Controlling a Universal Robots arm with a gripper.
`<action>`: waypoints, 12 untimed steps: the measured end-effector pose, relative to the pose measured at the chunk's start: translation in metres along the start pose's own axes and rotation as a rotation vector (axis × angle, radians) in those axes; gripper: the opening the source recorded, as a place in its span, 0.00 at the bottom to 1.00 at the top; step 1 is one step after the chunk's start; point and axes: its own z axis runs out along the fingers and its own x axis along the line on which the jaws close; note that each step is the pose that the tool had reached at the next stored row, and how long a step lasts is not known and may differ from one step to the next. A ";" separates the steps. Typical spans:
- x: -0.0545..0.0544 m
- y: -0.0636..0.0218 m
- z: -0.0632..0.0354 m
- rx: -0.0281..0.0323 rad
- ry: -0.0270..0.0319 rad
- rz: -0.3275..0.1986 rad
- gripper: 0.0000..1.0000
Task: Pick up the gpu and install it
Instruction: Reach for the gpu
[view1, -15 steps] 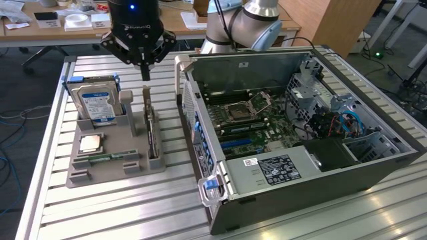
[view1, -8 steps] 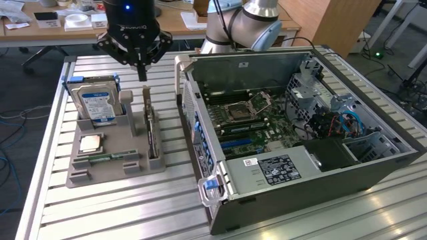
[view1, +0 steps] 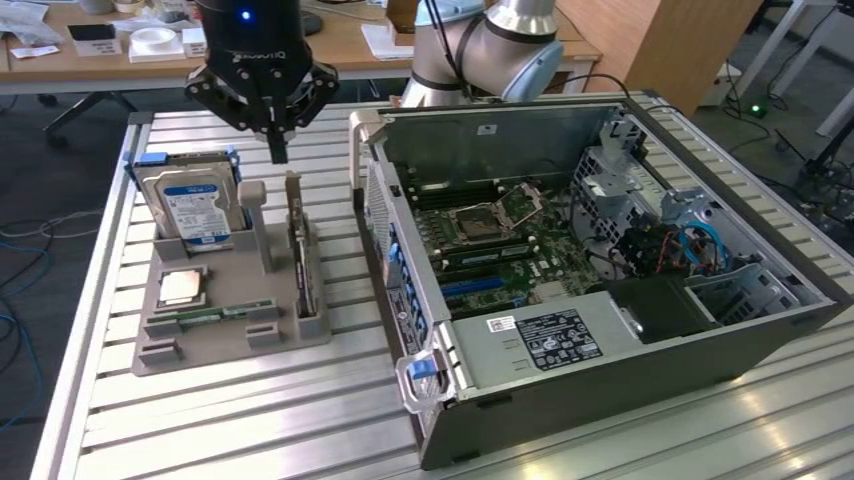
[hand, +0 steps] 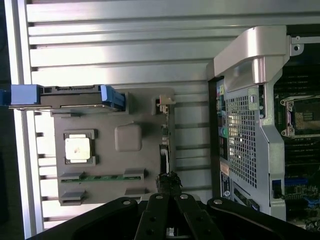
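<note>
The gpu (view1: 306, 262) stands on edge in the grey holder (view1: 214, 345) at left centre of the exterior view: a thin, dark card with a pale bracket end. The tool (view1: 278, 150) hangs above it, fingers pressed together, pinching nothing.

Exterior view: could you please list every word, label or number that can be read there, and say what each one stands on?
"ROBOTIQ": upside down on the body of the gripper; faint, so this is my best reading.
Blue-white label on the hard drive: too small to read.
Black label on the computer case: too small to read.
White sticker next to it: too small to read.
</note>
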 end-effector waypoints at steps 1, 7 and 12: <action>0.000 -0.0006 -0.0001 0.0002 0.0001 0.000 0.11; 0.000 -0.0069 -0.0003 0.0001 -0.0001 0.000 0.11; 0.000 -0.0127 -0.0005 0.0000 -0.0001 0.000 0.11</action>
